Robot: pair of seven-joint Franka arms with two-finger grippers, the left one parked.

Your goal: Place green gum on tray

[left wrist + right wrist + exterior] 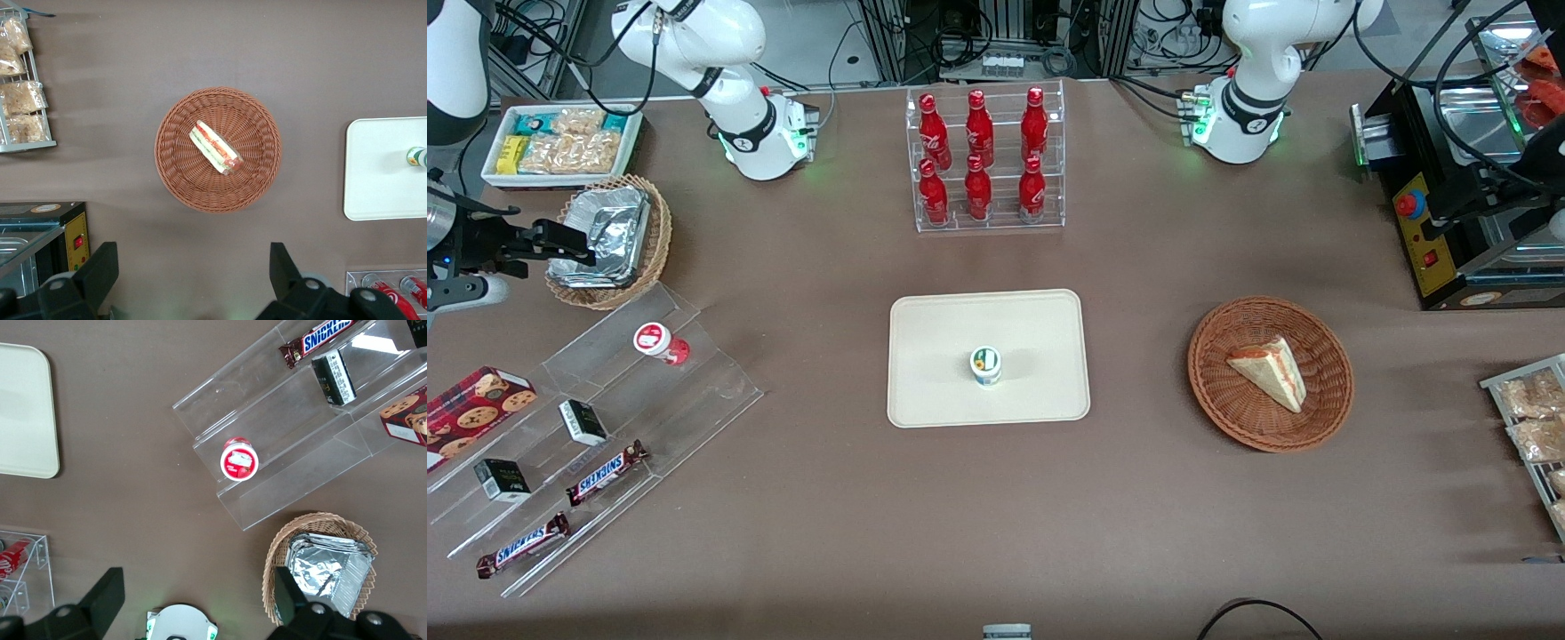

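Observation:
The green gum (985,365), a small white bottle with a green-and-yellow lid, stands upright near the middle of the cream tray (943,338). It also shows in the left wrist view (417,157) on the tray (380,180). My gripper (543,244) is open and empty. It hovers high at the working arm's end of the table, above the wicker basket of foil (609,240), far from the tray. In the right wrist view the gripper (200,587) has its fingers (100,597) wide apart over bare table, with a corner of the tray (23,413) in sight.
A red bottle with a red-and-white lid (660,341) stands on the clear stepped stand (605,427) with Snickers bars and small boxes. A rack of red cola bottles (987,160) stands farther from the camera than the tray. A wicker basket with a sandwich (1270,373) lies toward the parked arm's end.

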